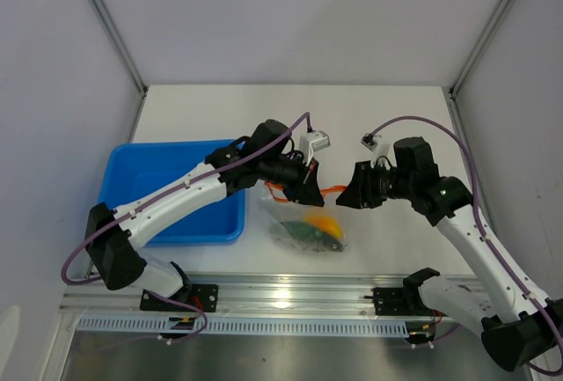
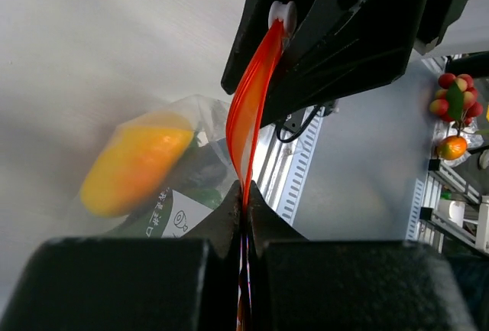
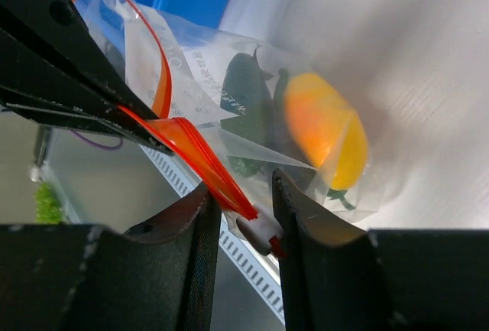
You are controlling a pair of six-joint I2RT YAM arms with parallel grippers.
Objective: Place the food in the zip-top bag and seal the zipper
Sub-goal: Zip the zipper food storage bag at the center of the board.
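The clear zip-top bag (image 1: 308, 227) lies on the white table between the two arms. It holds the food: a yellow-orange piece (image 1: 318, 221) and dark green pieces (image 1: 299, 233). The food also shows in the left wrist view (image 2: 134, 167) and in the right wrist view (image 3: 328, 128). The orange-red zipper (image 1: 331, 191) is lifted and stretched between the grippers. My left gripper (image 2: 244, 193) is shut on the zipper (image 2: 248, 117) partway along it. My right gripper (image 3: 241, 182) is partly open around the white slider (image 3: 263, 232) at the strip's end.
A blue tray (image 1: 132, 170) sits left of the bag, under the left arm. A metal rail (image 1: 290, 293) runs along the table's near edge. White enclosure walls stand at the back and both sides. Toy fruit (image 2: 451, 109) lies beyond the table.
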